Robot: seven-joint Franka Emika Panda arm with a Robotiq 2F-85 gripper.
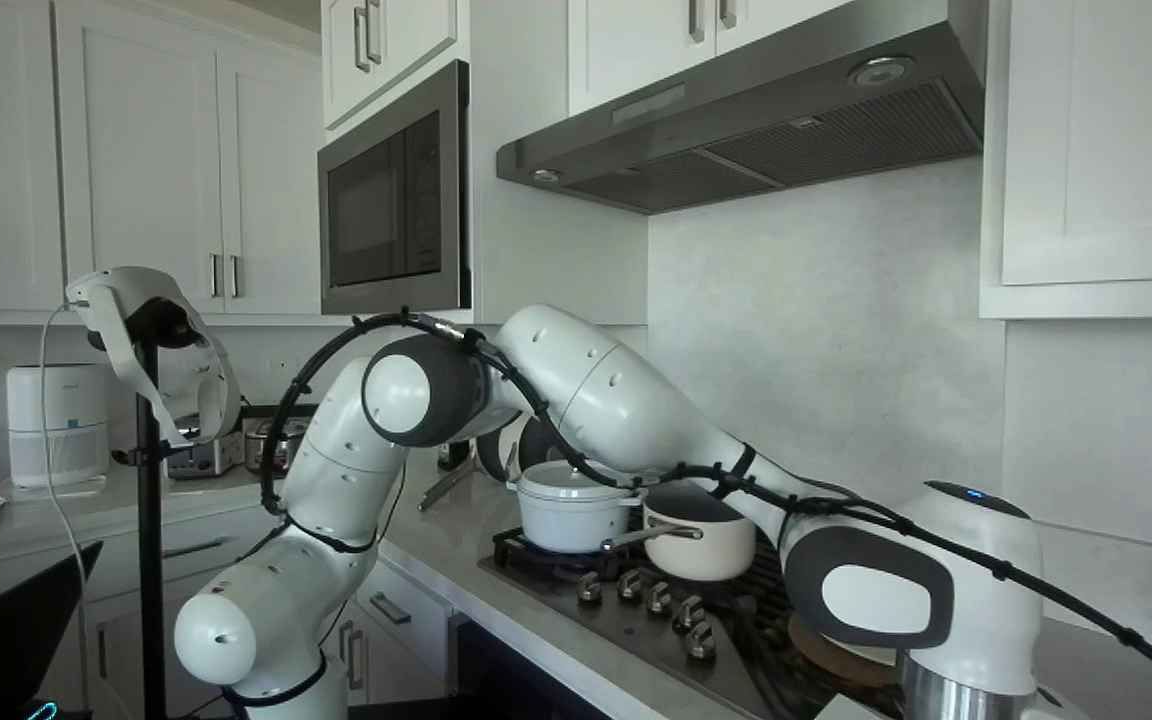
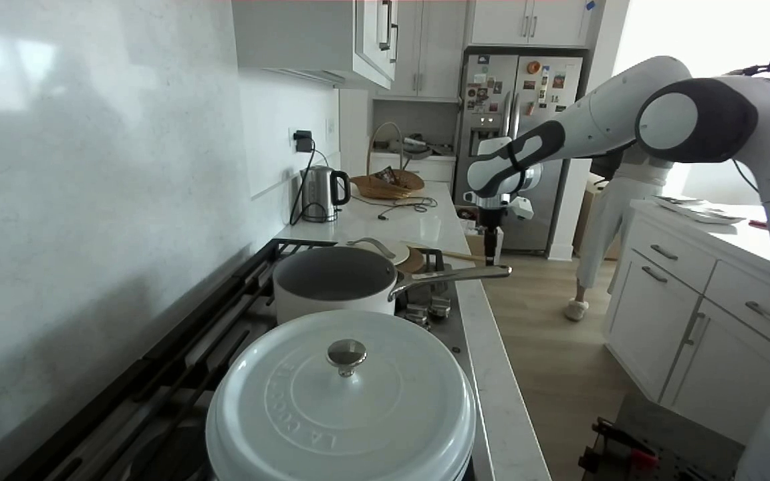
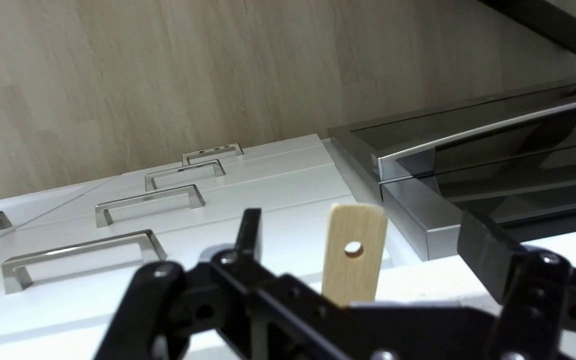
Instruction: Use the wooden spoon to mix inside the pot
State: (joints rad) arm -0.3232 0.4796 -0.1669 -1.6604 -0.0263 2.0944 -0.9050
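at the lower centre of the wrist view, the wooden spoon [image 3: 352, 280] shows the end of its handle — flat, pale tan, with a round hole — between the jaws. those stand spread wide, with a gap on either side of the wood. right of the middle in an exterior view, the handle points rightward over the edge of the kitchen counter [image 2: 418, 227], its tip near the jaws at the end of the arm [image 2: 599, 123]; the bowl of the spoon is hard to make out. near the centre of the same frame is the uncovered pot [image 2: 335, 274], its metal handle [image 2: 452, 275] pointing right, and low in the frame a white lidded pot [image 2: 345, 414]. at the lower middle of an exterior view, both pots sit side by side on the stove [image 1: 626, 625].
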